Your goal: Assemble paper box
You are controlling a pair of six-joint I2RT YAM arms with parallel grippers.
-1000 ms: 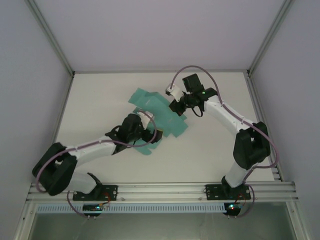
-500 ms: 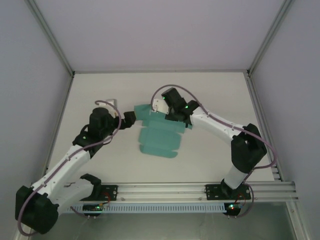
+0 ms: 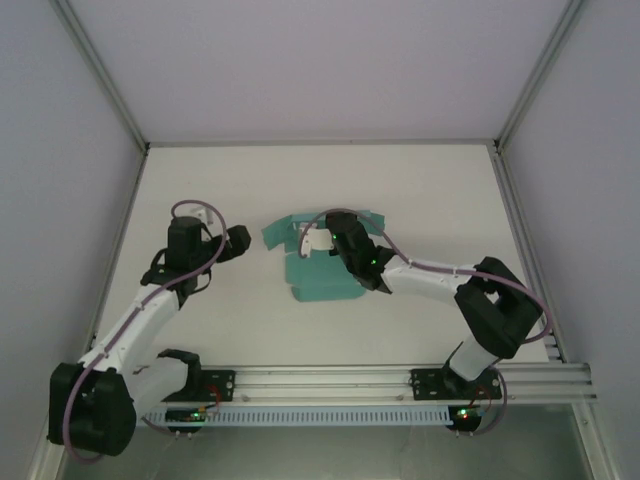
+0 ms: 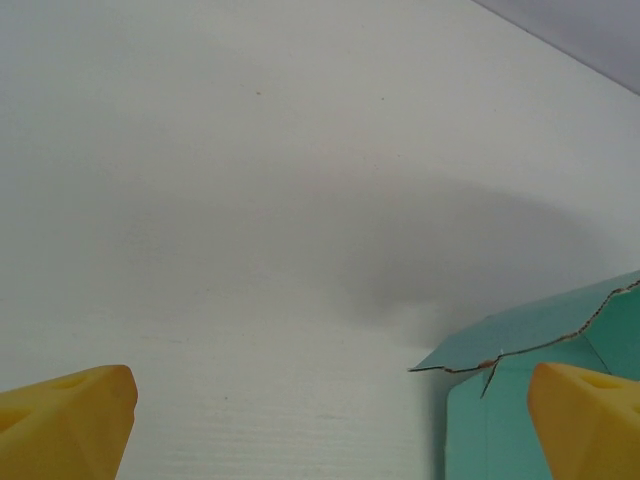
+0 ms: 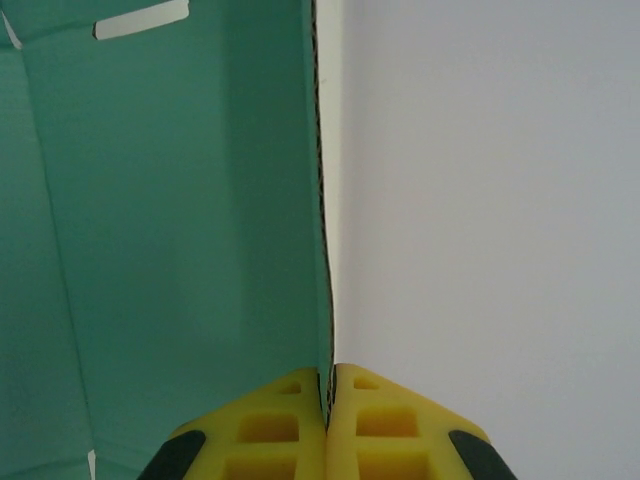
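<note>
The paper box [image 3: 315, 282] is a teal-green die-cut sheet lying mid-table, with flaps along its far side. My right gripper [image 3: 335, 250] hangs over its middle. In the right wrist view the yellow fingers [image 5: 270, 425] are pressed together on the thin edge of a raised teal panel [image 5: 180, 250], which fills the left half; the right gripper [image 5: 328, 385] is shut on that card. My left gripper [image 3: 243, 240] sits left of the sheet, apart from it. In the left wrist view the left gripper [image 4: 330, 420] is wide open over bare table, with a teal flap corner [image 4: 540, 400] by its right fingertip [image 4: 590, 420].
The white table [image 3: 440, 200] is ringed by aluminium frame rails and pale walls. A metal rail [image 3: 330, 382] runs along the near edge by the arm bases. Bare surface lies left, right and behind the sheet.
The right gripper has turned the teal sheet roughly in place while holding it. The left gripper has backed off to the left, away from the sheet's left flap.
</note>
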